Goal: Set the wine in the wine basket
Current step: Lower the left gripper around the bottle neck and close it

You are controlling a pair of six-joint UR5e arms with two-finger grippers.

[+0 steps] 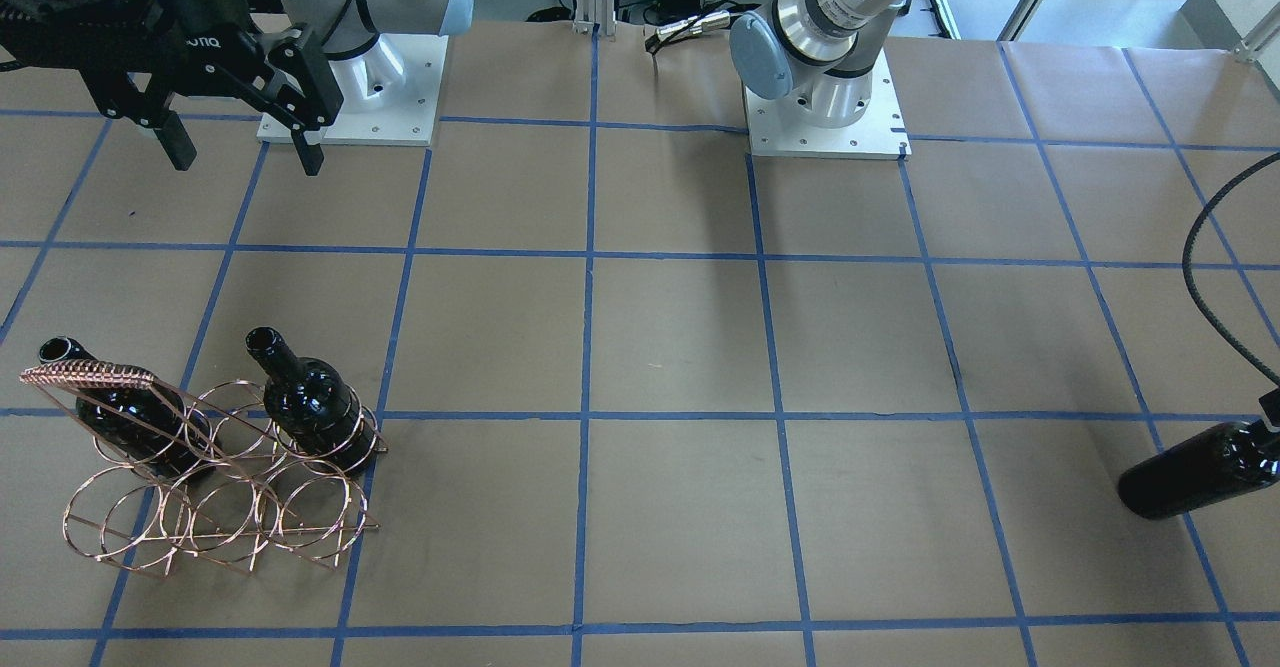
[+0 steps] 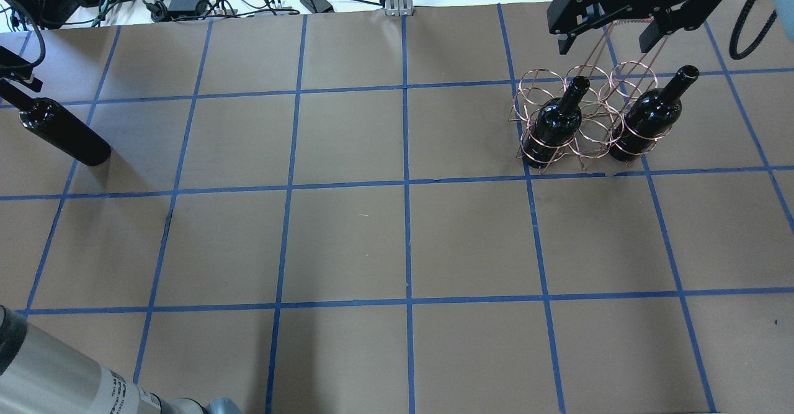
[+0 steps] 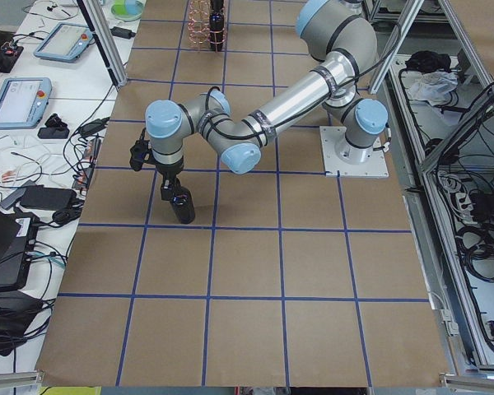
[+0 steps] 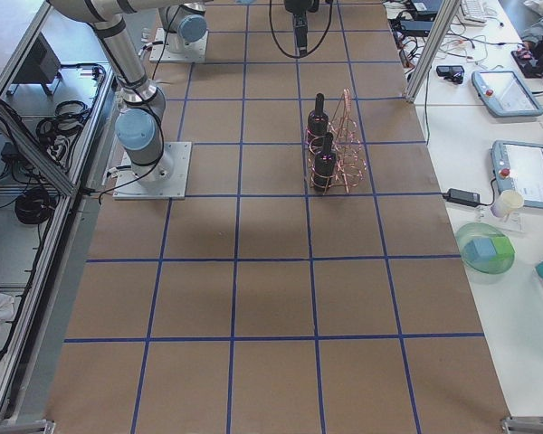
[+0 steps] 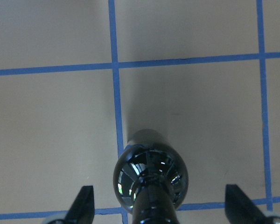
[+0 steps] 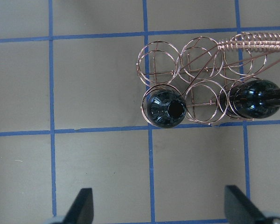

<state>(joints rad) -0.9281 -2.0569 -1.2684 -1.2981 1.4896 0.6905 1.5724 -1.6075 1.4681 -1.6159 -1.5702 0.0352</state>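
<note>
The wine (image 1: 1200,472) stands upright on the table (image 1: 680,347) at its far left edge, well apart from the basket (image 1: 222,492), which sits on the far right. The left gripper (image 5: 159,188) hangs straight over the wine with its fingers (image 5: 86,200) spread wide, one on each side of the neck and neither touching the glass (the left wrist view shows clear gaps on both sides). From that view the round shoulder of the wine sits just beside a crossing of blue tape lines (image 5: 114,65). Two more bottles are in the basket: one (image 6: 164,107) in the left end ring and the other (image 6: 252,98) in the right end ring of the row nearer the robot, both with necks pointing up. The braided handle (image 6: 256,42) runs along the top of the slanted frame, over the farther row. The right gripper (image 1: 246,157) is raised high above the right side of the table, apart from the basket and from both bottles in it, with its fingers (image 6: 84,205) spread open and nothing between them. Its wrist view looks down on the basket from above. The overhead view shows this gripper (image 2: 606,45) above the basket's far side, though its exact height over the rings cannot be told.
</note>
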